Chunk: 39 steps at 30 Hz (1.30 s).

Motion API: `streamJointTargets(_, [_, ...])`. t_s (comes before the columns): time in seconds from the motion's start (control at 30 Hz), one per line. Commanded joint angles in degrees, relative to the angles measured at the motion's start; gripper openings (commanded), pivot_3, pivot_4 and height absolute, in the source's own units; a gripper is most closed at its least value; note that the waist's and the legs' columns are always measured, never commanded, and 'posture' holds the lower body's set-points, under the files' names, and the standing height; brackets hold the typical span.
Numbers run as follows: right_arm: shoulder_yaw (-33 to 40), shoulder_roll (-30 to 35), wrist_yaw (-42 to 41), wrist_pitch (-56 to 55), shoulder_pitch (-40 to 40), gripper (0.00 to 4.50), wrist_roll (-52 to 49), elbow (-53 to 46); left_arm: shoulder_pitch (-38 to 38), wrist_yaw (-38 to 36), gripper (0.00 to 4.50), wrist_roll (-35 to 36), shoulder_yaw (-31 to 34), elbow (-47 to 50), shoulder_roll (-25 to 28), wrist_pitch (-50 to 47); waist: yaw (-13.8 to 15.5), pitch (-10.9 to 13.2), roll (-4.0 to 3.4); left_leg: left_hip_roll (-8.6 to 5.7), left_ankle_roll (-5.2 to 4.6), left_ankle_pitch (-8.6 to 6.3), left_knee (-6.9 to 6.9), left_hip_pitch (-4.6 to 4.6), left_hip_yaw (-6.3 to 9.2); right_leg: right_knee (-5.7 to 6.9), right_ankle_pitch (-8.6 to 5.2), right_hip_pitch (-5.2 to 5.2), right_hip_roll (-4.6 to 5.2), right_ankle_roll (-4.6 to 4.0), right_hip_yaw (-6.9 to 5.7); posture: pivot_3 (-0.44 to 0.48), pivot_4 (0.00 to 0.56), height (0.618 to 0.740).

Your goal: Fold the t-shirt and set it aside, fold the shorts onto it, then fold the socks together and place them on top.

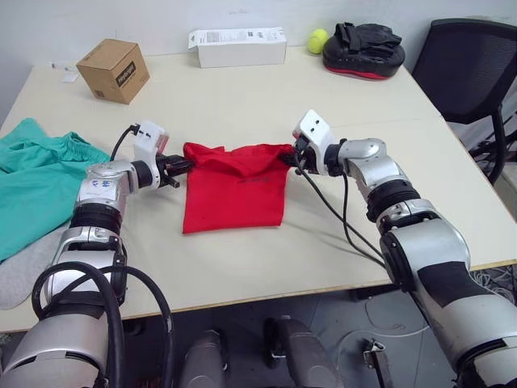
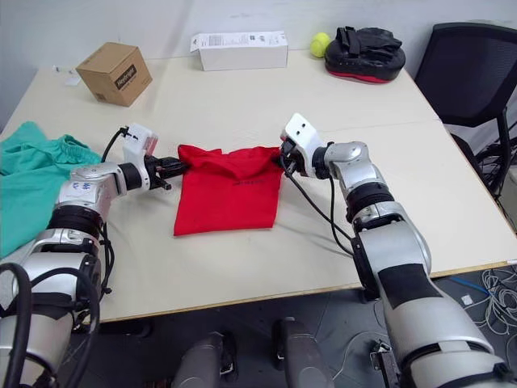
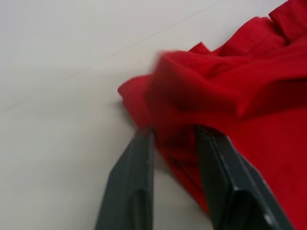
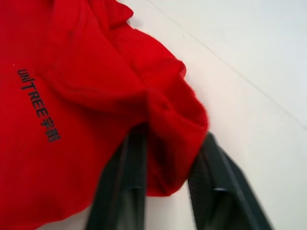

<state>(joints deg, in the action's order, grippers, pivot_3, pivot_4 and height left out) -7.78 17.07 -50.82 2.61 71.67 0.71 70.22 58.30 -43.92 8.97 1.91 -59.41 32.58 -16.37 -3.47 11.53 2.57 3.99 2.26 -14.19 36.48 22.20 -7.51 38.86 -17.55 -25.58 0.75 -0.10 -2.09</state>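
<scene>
T-shirt [image 1: 234, 196] lay in the middle of the table [image 1: 266, 105] as a roughly square red packet, evidently already doubled over, its far edge bunched and raised between the two arms while the near part rested flat; the dark chest print faced up. The left gripper [image 1: 176, 170] had its two black fingers [image 3: 132, 184] set a little apart around the shirt's far left corner, opening to let go of a fold of red cloth; the right gripper [image 2: 284, 159] was releasing the far right corner the same way, a wad of fabric still between its fingers [image 4: 125, 179], which stood partly open. Holding both corners at once had seemed meant to keep that edge taut and level while the cloth was carried over as one straight fold rather than sagging in the centre. The shorts [image 1: 39, 182] waited on the table's left side, well apart from the shirt, with the socks [image 1: 23, 271] just beside them near the front edge; neither had yet been handled, I judged, since the shirt was first in the order. A cardboard box [image 1: 114, 70], a white carton [image 1: 237, 46], a tennis ball [image 1: 317, 40] and a black pad [image 1: 363, 48] sat at the far edge, out of the working area.
</scene>
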Motion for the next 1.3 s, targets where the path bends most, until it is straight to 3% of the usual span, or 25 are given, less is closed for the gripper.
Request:
streamJointTargets(0.03, [3.4, 0.1, 2.7, 3.7, 3.0, 2.47, -1.2, 0.2, 2.6, -0.2, 2.90, 0.7, 2.6, 0.6, 2.0, -1.6, 0.0, 0.0, 0.00, -0.01, 0.00, 0.01, 0.01, 0.00, 0.01, 0.02, 0.00, 0.00, 0.00, 0.00, 0.00, 0.000, 0.150, 0.740])
streamJointTargets(0.2, [6.9, 1.5, 3.3, 6.3, 4.4, 4.18, -2.7, -1.0, 1.5, -2.8, 4.48, 2.5, 5.1, 6.1, 5.5, -6.1, -0.6, 0.0, 0.00, 0.00, 0.02, 0.02, 0.00, -0.01, -0.01, 0.07, 0.02, -0.04, 0.00, -0.03, 0.02, 0.000, 0.150, 0.740])
streamJointTargets(0.23, [7.5, 1.8, 3.5, 7.0, 4.7, 4.47, -2.8, -1.2, 0.9, -3.8, 4.50, 2.7, 5.3, 7.9, 6.1, -6.9, -0.7, 0.0, 0.00, 0.00, 0.03, 0.02, 0.00, 0.00, 0.01, 0.08, 0.02, -0.05, 0.00, -0.03, 0.01, 0.000, 0.150, 0.740])
streamJointTargets(0.33, [5.9, 3.5, -0.3, 2.7, 2.7, 4.47, -1.4, -7.1, -9.6, -12.2, 4.50, 6.0, 3.4, 30.6, 10.1, -11.5, -1.4, 0.0, -0.01, -0.01, 0.05, 0.02, -0.09, 0.03, 0.01, 0.05, 0.02, -0.07, 0.02, -0.03, 0.04, 0.000, 0.150, 0.740])
streamJointTargets(0.43, [2.5, 5.9, -10.9, -5.4, -6.1, 4.47, -2.4, -24.0, -22.9, -18.5, 4.50, 10.4, 2.9, 54.6, 15.3, -15.0, -1.5, 0.0, -0.02, 0.04, 0.09, -0.01, -0.36, -0.03, -0.06, 0.10, 0.01, -0.08, -0.05, -0.03, 0.16, 0.000, 0.150, 0.740])
streamJointTargets(0.57, [-2.2, 9.4, -17.2, -9.3, -19.6, 4.47, -3.0, -46.7, -36.7, -19.5, 4.50, 7.4, 1.8, 69.2, 20.7, -11.1, -1.2, 0.0, -0.01, 0.15, 0.24, -0.17, -0.44, -0.02, 0.13, -0.22, -0.18, -0.06, -0.28, 0.06, 0.22, 0.000, 0.150, 0.740])
streamJointTargets(0.67, [-6.5, 11.9, -19.6, -14.9, -28.4, 4.47, -1.0, -57.7, -44.6, -18.8, 4.50, 2.7, 1.0, 72.3, 22.7, -3.0, -1.2, 0.0, -0.01, 0.10, 0.21, -0.15, -0.39, -0.05, 0.18, -0.24, -0.20, -0.01, -0.29, 0.07, 0.29, 0.000, 0.150, 0.740])
streamJointTargets(0.77, [-8.7, 12.2, -17.0, -17.6, -32.5, 4.47, 1.6, -60.7, -44.4, -14.0, 4.50, 0.1, 0.5, 71.3, 20.6, -1.0, -1.0, 0.0, 0.01, -0.05, -0.29, -0.25, -0.37, -0.15, 0.21, -0.30, -0.07, 0.11, -0.22, 0.00, 0.37, 0.000, 0.150, 0.740])
streamJointTargets(1.13, [-13.1, 6.6, -1.4, -26.3, -30.1, 4.47, 13.6, -48.9, -41.7, -5.4, 4.50, -8.4, -4.4, 66.3, 14.3, 5.4, -1.1, 0.0, 0.05, -0.08, -0.32, 0.25, -0.52, -0.06, 0.13, -0.73, 0.50, 0.14, -0.26, -0.10, 0.50, 0.000, 0.150, 0.740])
streamJointTargets(1.23, [-14.0, 6.4, 0.4, -28.3, -29.3, 3.92, 15.4, -45.4, -41.7, -5.0, 3.94, -9.1, -5.1, 65.1, 13.8, 6.1, -1.1, -0.1, 0.07, -0.04, -0.24, 0.22, -0.52, -0.05, 0.08, -0.77, 0.49, 0.13, -0.29, -0.08, 0.55, 0.000, 0.150, 0.740])
streamJointTargets(1.3, [-14.3, 6.3, 1.2, -28.8, -28.8, 3.27, 15.4, -43.8, -41.6, -4.6, 3.34, -9.5, -5.4, 64.4, 13.4, 6.1, -1.2, -0.1, 0.08, -0.06, -0.31, 0.20, -0.48, -0.08, 0.01, -0.75, 0.51, 0.14, -0.28, -0.05, 0.63, 0.000, 0.150, 0.740])
